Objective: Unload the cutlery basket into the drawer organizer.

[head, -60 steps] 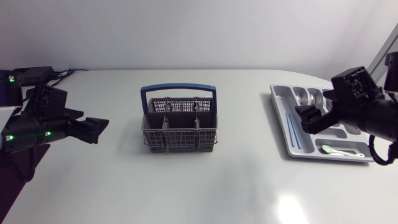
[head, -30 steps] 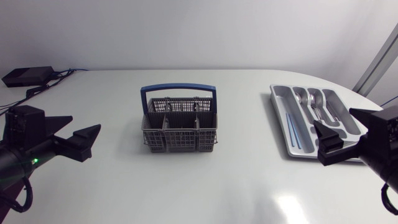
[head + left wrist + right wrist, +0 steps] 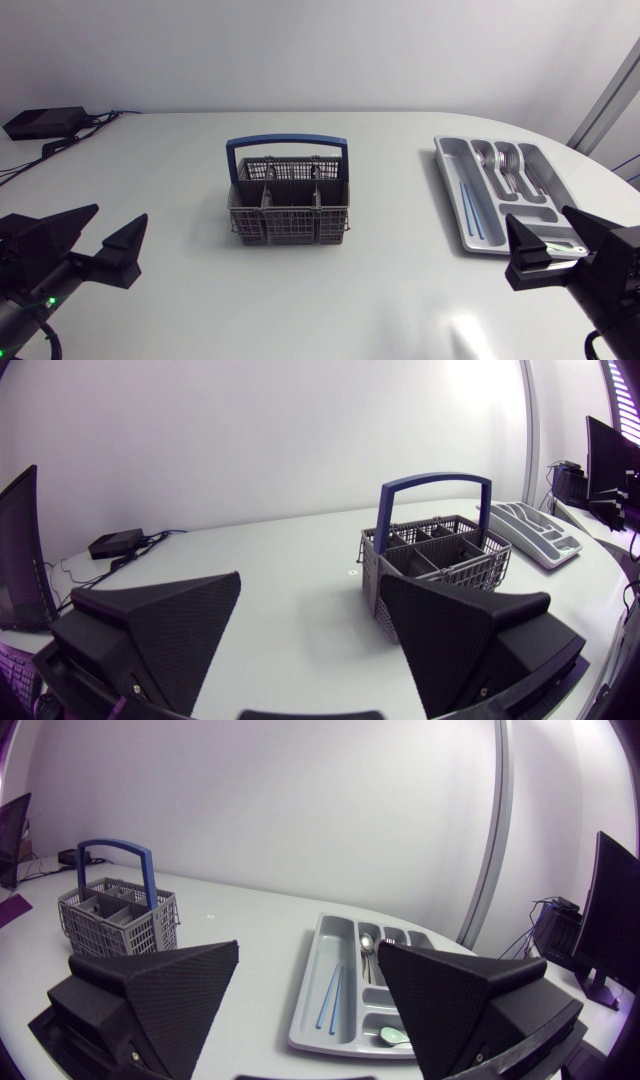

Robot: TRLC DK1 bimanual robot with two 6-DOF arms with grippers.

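Grey mesh cutlery basket with a blue hoop handle stands at the middle of the white table, its compartments looking bare in both the head view and the left wrist view. Well apart to its right lies the grey plastic drawer organizer, holding silver spoons and forks, a pair of thin blue sticks and a pale green spoon. Within the last second the right gripper has drawn back from over the organizer to the table's near edge, and the left gripper has dropped back on its own side. Both have their fingers spread wide and carry nothing. By all appearances the unloading is finished and the arms are retiring.
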